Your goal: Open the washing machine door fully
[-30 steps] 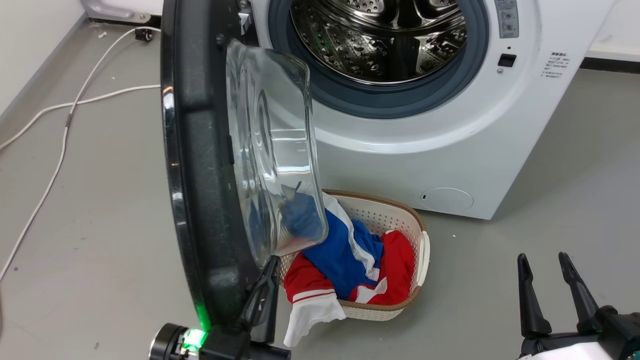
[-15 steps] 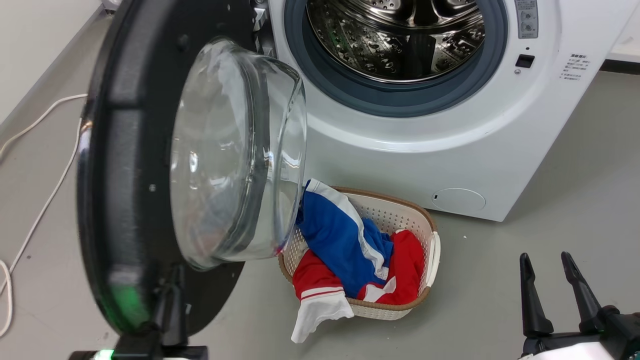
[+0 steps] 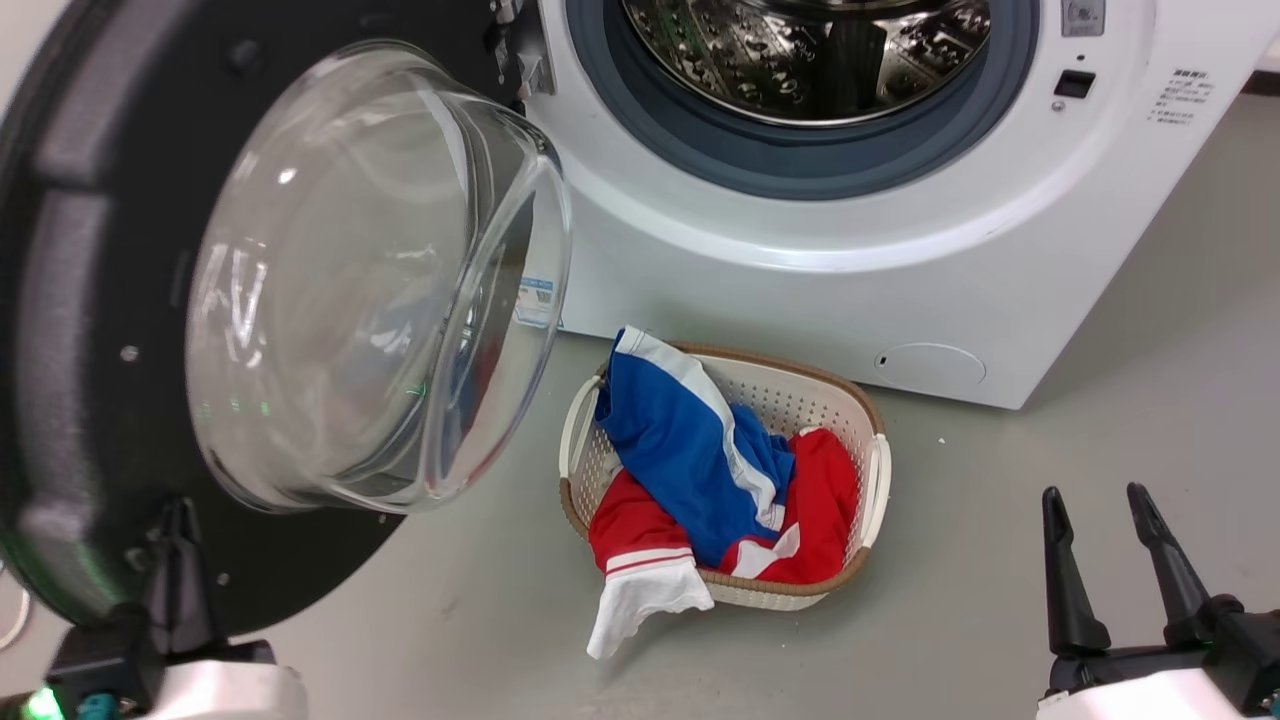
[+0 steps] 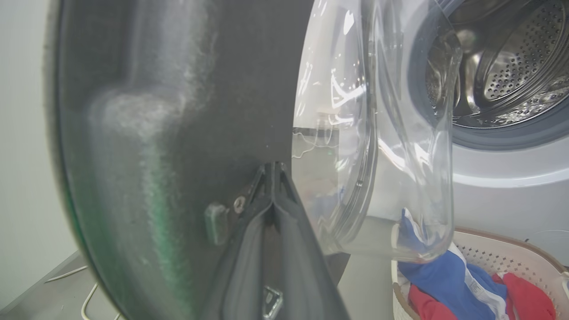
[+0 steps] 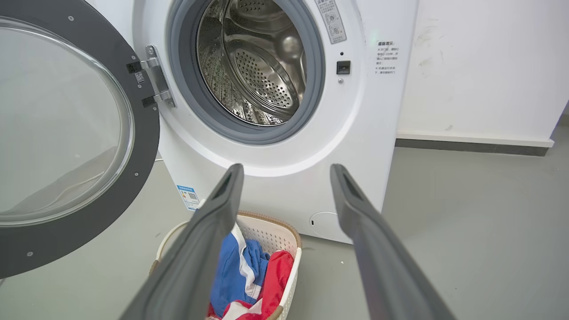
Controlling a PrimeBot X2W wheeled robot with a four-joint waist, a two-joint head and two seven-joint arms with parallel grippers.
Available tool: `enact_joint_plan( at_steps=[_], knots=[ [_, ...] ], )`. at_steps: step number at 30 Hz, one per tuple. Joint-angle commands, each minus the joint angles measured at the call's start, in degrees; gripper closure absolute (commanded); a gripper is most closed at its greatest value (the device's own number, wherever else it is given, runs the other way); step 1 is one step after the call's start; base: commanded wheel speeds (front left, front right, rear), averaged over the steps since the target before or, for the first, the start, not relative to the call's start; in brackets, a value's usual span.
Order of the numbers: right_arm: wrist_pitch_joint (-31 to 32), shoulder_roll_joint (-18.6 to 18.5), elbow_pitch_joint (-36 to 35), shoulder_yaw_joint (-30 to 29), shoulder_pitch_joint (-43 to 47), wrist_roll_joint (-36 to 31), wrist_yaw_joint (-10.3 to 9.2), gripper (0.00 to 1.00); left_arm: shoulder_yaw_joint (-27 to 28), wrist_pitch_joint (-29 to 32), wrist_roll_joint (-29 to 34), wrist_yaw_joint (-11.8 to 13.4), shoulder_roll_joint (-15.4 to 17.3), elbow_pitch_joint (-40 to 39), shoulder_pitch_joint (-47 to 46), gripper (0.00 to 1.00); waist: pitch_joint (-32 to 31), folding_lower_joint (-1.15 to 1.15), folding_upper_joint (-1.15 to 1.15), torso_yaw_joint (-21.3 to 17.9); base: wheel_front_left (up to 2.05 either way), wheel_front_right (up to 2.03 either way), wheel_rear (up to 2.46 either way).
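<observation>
Nearest you, at the lower right of the head view, your right gripper hovers over the grey floor. Its two fingers are spread wide with nothing between them. At the lower left, your left gripper has its fingers pressed together tip to tip, with nothing clamped in them. They lie along the black inner face of the washing machine door, low on its rim and just beside a small grey tab. You cannot tell whether the tips actually touch the door.

The door is swung far out to the left of the washing machine on its metal hinge, inner side toward you. Its clear glass bowl bulges out toward the basket.

That white basket sits on the floor just in front of the machine, between the door and your right gripper. It holds a blue garment and a red garment, and a white piece hangs over the near rim onto the floor.

Beyond it, the steel drum is fully uncovered inside its grey gasket. A small round flap sits low on the machine's front, and a blue label is stuck near its lower left corner. A white wall stands behind on the right.
</observation>
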Motion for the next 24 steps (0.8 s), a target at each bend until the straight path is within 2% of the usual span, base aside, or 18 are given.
enact_joint_plan(
  at_steps=[1,12,24],
  knots=[
    [-0.1,0.1,-0.3,-0.1,-0.8,-0.2,-0.01,0.0,1.4,0.1,-0.6,0.1,0.7,0.6,-1.3,1.0,0.7,0.0,0.0,-0.1,0.0,0.0,0.0],
    [-0.1,0.1,-1.1,-0.8,-2.6,-1.4,-0.01,0.0,9.2,0.1,-2.9,-1.1,3.0,6.3,-6.4,1.0,4.8,0.0,0.0,-0.4,0.0,0.0,0.0],
    [-0.1,0.1,-1.6,-0.7,-5.1,-2.7,-0.01,0.0,16.9,0.1,-5.6,-4.4,7.2,15.7,-14.8,1.0,9.0,0.0,0.0,-1.2,0.0,0.0,0.0]
  ],
)
